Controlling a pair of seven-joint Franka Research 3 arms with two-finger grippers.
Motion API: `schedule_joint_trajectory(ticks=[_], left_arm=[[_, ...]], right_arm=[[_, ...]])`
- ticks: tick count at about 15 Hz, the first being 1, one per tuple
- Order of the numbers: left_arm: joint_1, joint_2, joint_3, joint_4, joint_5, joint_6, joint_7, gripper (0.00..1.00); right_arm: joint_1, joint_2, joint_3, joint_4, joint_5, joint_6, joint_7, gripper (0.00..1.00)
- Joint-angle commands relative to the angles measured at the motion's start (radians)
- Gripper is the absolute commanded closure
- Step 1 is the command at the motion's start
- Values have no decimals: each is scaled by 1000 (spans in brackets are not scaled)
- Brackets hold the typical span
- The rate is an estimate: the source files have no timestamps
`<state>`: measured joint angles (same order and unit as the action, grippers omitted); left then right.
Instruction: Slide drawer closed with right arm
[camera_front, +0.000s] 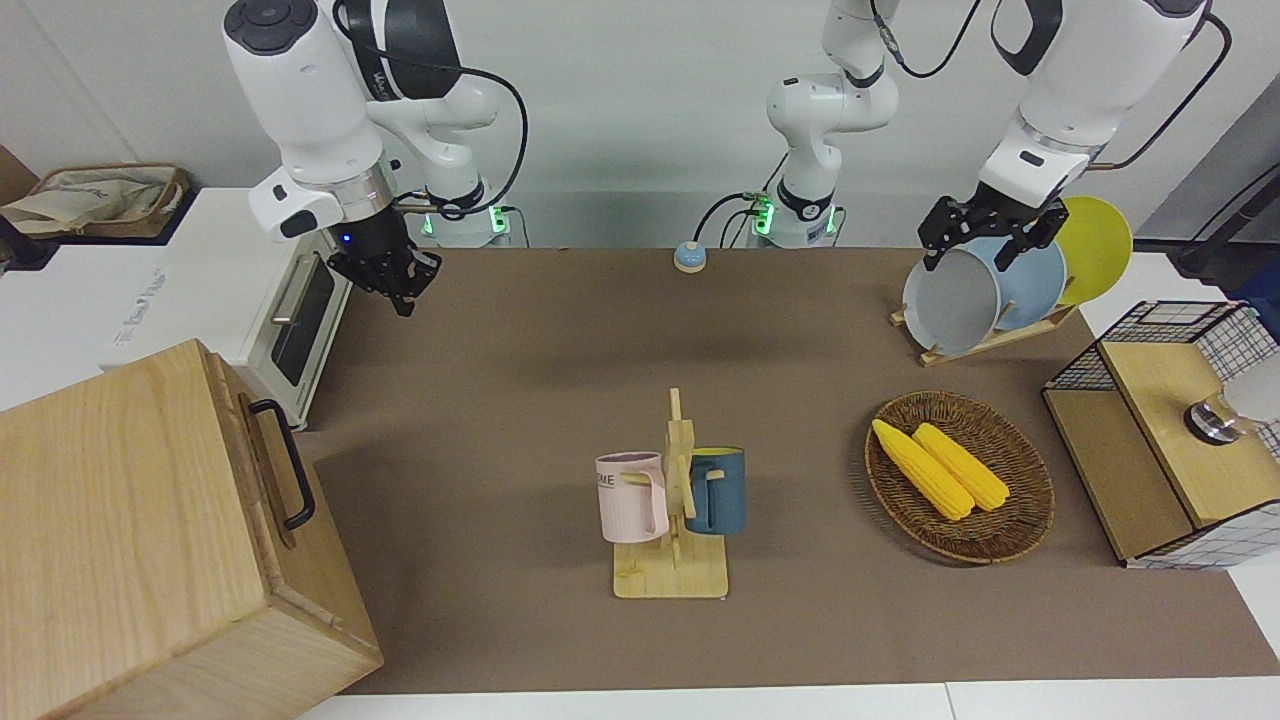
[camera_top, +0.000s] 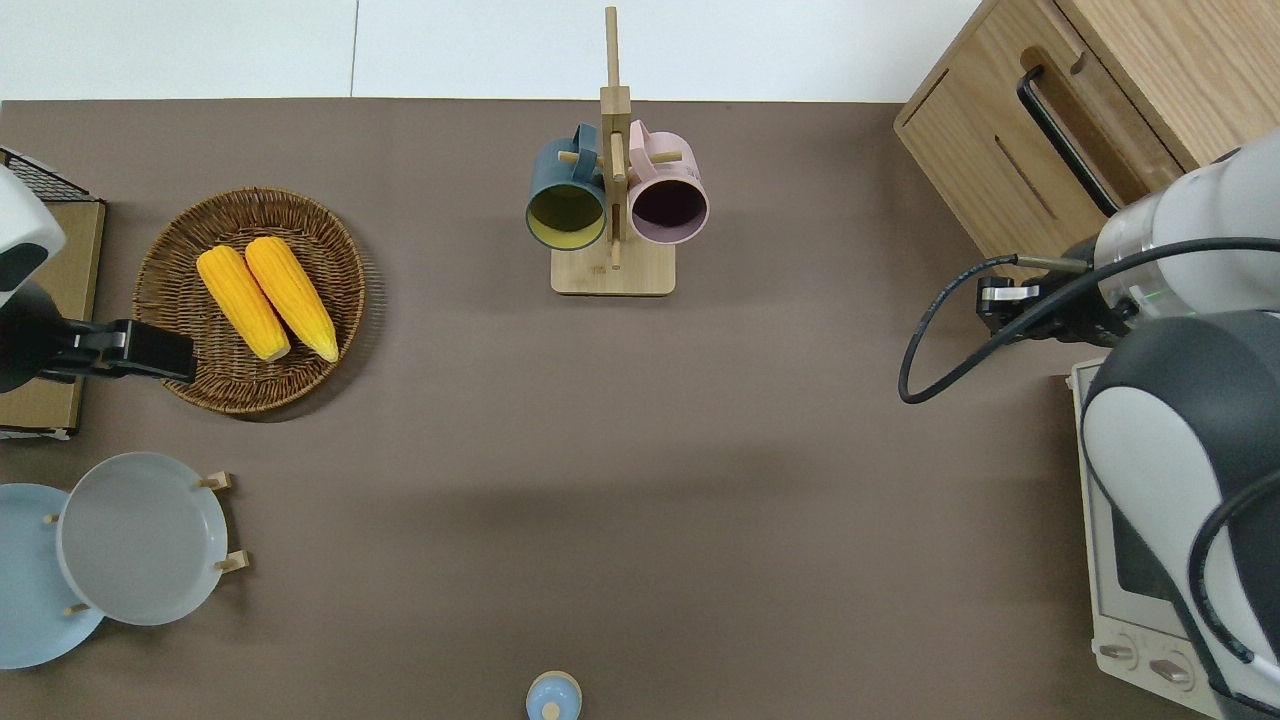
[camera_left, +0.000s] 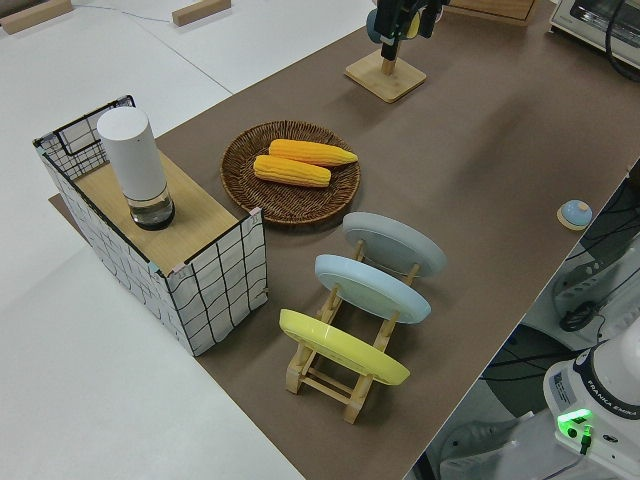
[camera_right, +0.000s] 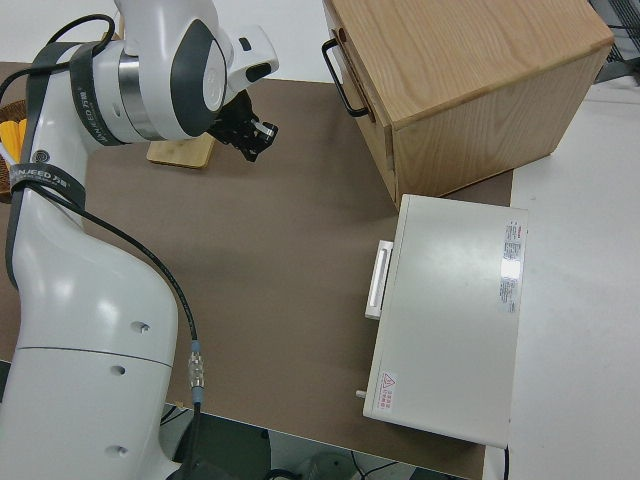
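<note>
The drawer (camera_front: 266, 470) with its black loop handle (camera_front: 286, 463) sits pushed in, its front level with the front of the pale wooden cabinet (camera_front: 130, 540) at the right arm's end of the table. It also shows in the overhead view (camera_top: 1095, 125) and the right side view (camera_right: 352, 62). My right gripper (camera_front: 403, 287) hangs in the air, empty and shut, clear of the cabinet. In the overhead view it (camera_top: 1000, 300) is over the brown mat between the cabinet and the toaster oven (camera_top: 1135, 570). The left arm is parked, its gripper (camera_front: 985, 250) open.
A mug rack (camera_front: 672, 520) with a pink and a blue mug stands mid-table. A wicker basket (camera_front: 1010, 535) holds two corn cobs. A plate rack (camera_front: 990, 285), a wire-mesh box (camera_front: 1170, 440) and a small blue bell (camera_front: 689, 257) are also there.
</note>
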<state>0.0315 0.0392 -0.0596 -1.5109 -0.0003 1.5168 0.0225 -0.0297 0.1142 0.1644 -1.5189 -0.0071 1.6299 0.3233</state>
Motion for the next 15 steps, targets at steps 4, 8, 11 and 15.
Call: schedule_joint_trajectory(ticks=[4, 8, 11, 15], left_arm=[[4, 11, -6, 26, 17, -20, 10, 7], [4, 11, -6, 26, 17, -20, 10, 7], [4, 11, -6, 24, 17, -20, 10, 7], [4, 11, -6, 26, 17, -20, 10, 7]], right_arm=[[16, 2, 3, 32, -8, -10, -36, 11], [16, 2, 3, 51, -8, -38, -116, 11], [13, 4, 3, 57, -7, -73, -207, 11], [13, 4, 3, 65, -22, -81, -216, 11]])
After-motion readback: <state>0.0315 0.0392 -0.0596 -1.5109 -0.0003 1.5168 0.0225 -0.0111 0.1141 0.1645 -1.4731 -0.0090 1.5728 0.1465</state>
